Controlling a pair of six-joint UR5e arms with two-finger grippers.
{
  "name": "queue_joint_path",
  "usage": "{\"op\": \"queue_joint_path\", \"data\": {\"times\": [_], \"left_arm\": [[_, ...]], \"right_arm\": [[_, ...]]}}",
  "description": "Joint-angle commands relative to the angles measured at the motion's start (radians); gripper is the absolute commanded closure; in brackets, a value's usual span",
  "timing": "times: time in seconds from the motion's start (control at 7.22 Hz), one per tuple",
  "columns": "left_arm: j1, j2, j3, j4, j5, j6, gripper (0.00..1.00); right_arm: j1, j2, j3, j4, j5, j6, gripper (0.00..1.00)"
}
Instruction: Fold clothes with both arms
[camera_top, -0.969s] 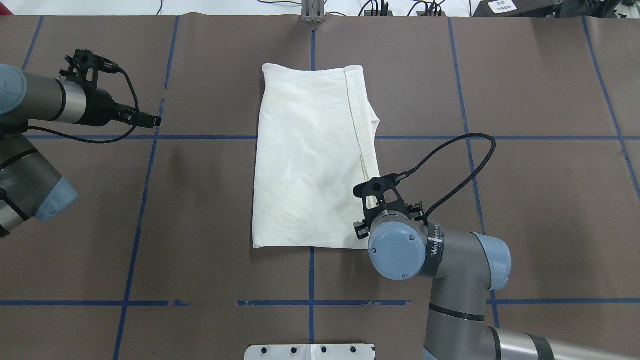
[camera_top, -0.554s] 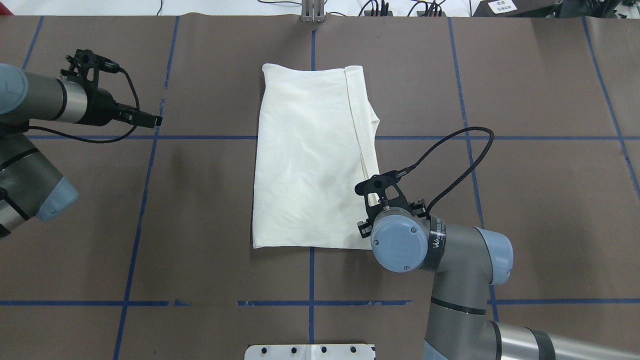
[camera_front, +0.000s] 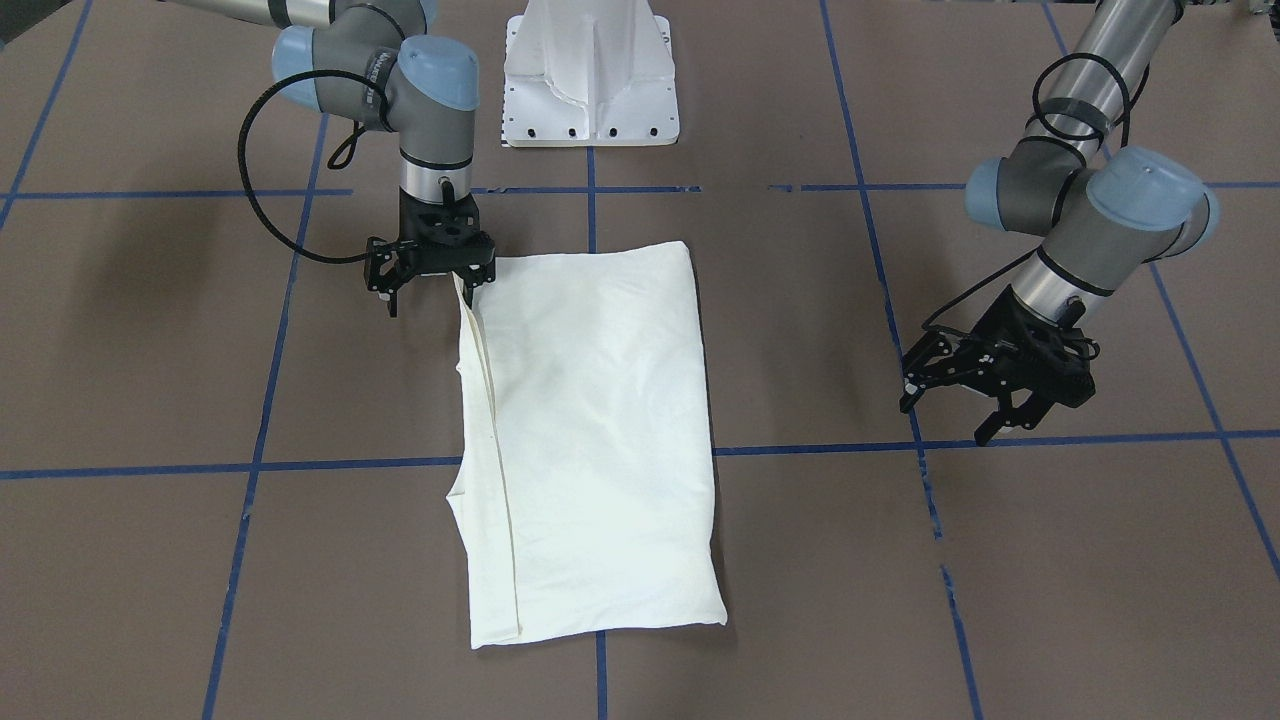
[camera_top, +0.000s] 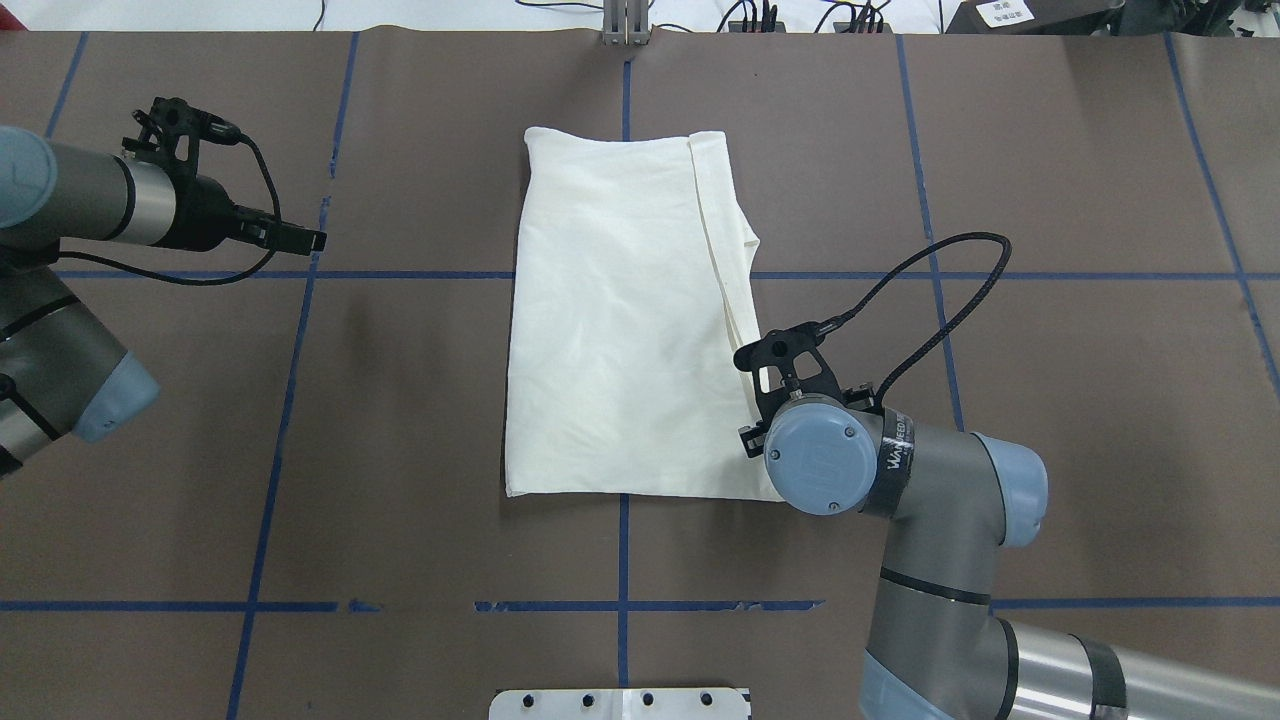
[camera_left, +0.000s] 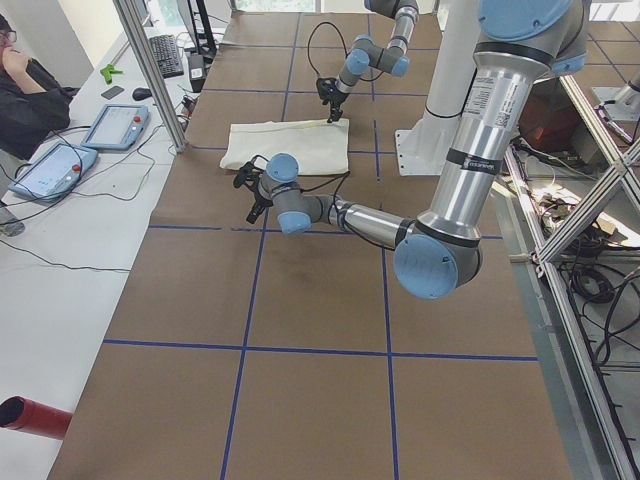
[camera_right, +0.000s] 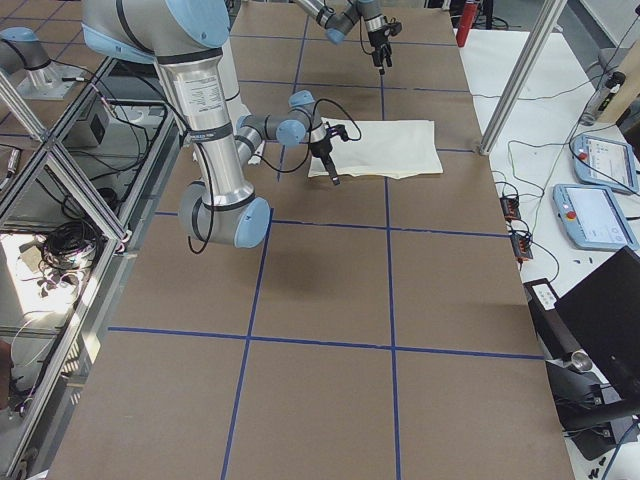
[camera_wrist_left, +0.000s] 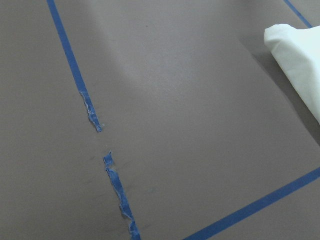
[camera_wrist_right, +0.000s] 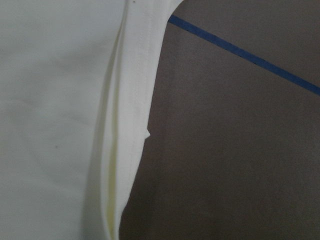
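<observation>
The cream shirt (camera_top: 620, 320) lay in the middle of the brown table (camera_front: 150, 350), folded into a long rectangle with its plain side up. Its length ran away from the robot, and it lay across one of the blue tape lines (camera_top: 400, 275), a little beyond the white pedestal base (camera_front: 590, 80). The layered, stitched edges of the fold sat along the side nearer the right arm, and the right wrist view showed that edge (camera_wrist_right: 135, 100) resting on the table. The right gripper (camera_front: 430, 292) was tilted downward toward the shirt's corner closest to the robot on that side. Its fingers were spread wide, with one fingertip (camera_front: 470, 290) at the cloth's edge and the other out over bare table. It held nothing, though whether that fingertip actually touched the fabric could not be told. The left gripper (camera_front: 950, 415) hung well apart from the shirt over the robot's left part of the table, near a crossing of tape lines. It was tilted downward with its fingers splayed apart and nothing between them. Its wrist view showed torn blue tape (camera_wrist_left: 117, 185) on the table and only one rounded corner of the shirt at the upper right.
</observation>
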Motion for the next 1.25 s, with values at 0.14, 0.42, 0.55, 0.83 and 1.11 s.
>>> {"op": "queue_joint_path", "data": {"times": [0.14,0.42,0.55,0.83,1.11], "left_arm": [[0.001,-0.002,-0.001,-0.002,0.0,-0.004,0.0],[0.001,-0.004,-0.001,-0.002,-0.002,-0.006,0.0],[0.001,-0.005,-0.001,-0.002,-0.002,-0.009,0.0],[0.002,-0.008,-0.004,-0.003,-0.003,-0.015,0.0],[0.002,-0.03,-0.005,-0.003,-0.005,-0.034,0.0]], "right_arm": [[0.047,-0.043,0.002,-0.031,0.008,-0.05,0.0],[0.103,-0.029,0.004,-0.019,0.059,-0.061,0.0],[0.142,0.0,0.005,0.003,0.097,-0.056,0.0],[0.201,0.038,-0.01,0.093,0.158,-0.055,0.0],[0.229,0.13,-0.118,0.096,0.194,-0.059,0.0]]}}
